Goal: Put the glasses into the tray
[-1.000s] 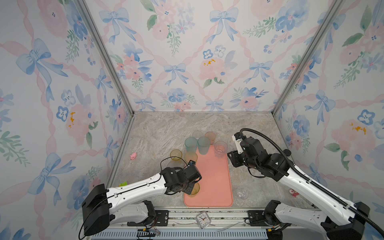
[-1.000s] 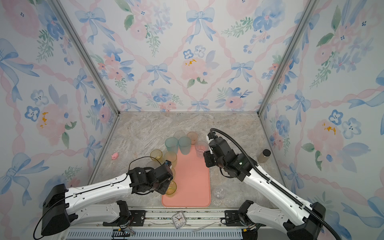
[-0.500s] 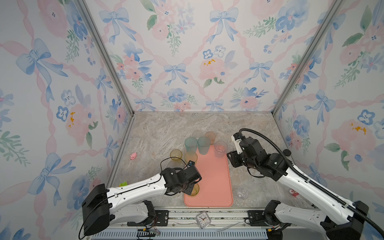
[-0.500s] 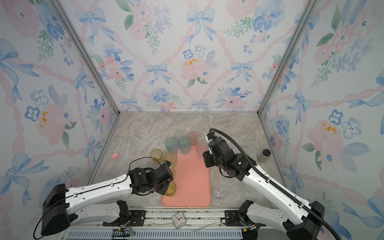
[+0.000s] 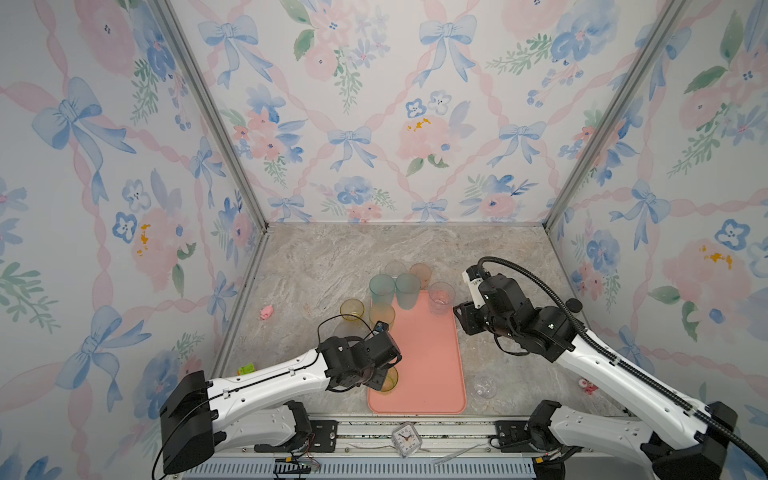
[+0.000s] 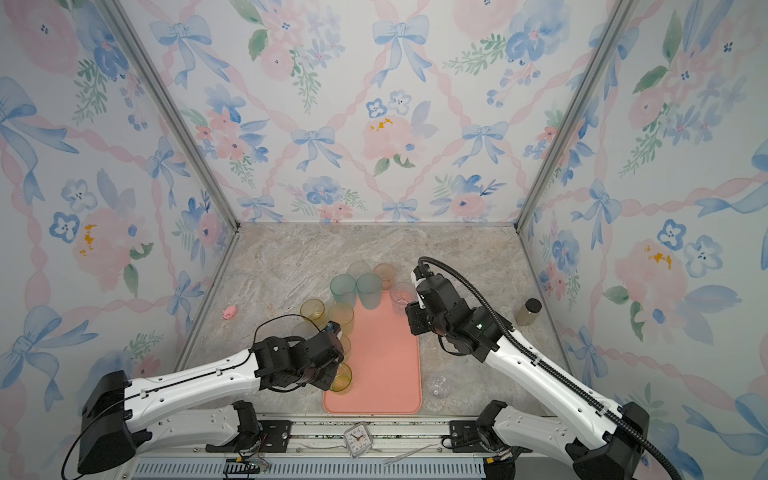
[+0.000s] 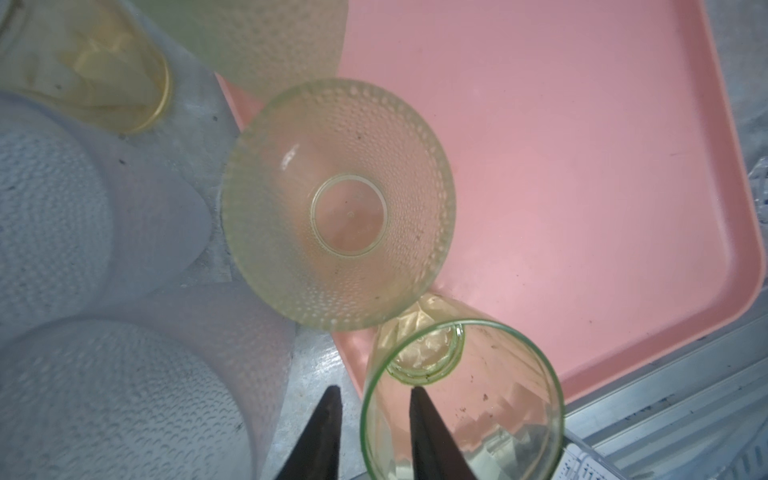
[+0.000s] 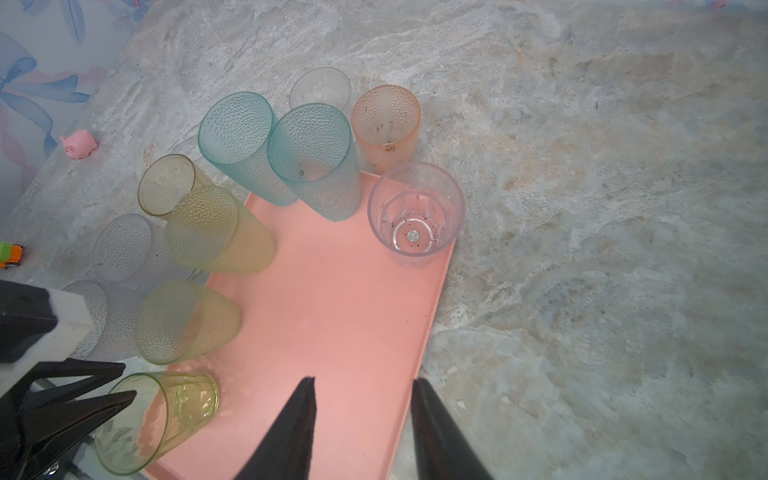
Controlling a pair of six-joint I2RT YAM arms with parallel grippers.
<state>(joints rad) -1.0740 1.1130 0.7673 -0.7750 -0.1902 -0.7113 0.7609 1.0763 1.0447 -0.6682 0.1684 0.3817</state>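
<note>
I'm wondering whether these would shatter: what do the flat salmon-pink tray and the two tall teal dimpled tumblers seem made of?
The flat salmon-pink tray looks like moulded plastic: matte, evenly coloured, rounded corners, low rim. The two tall teal dimpled tumblers look like frosted translucent plastic, their pebbled walls dimly see-through, though looks alone cannot rule out glass.

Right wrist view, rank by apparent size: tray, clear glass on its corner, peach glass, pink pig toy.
1. tray
2. clear glass
3. peach glass. The clear one sits closer to the camera, so it looks larger.
4. pink pig toy
</note>
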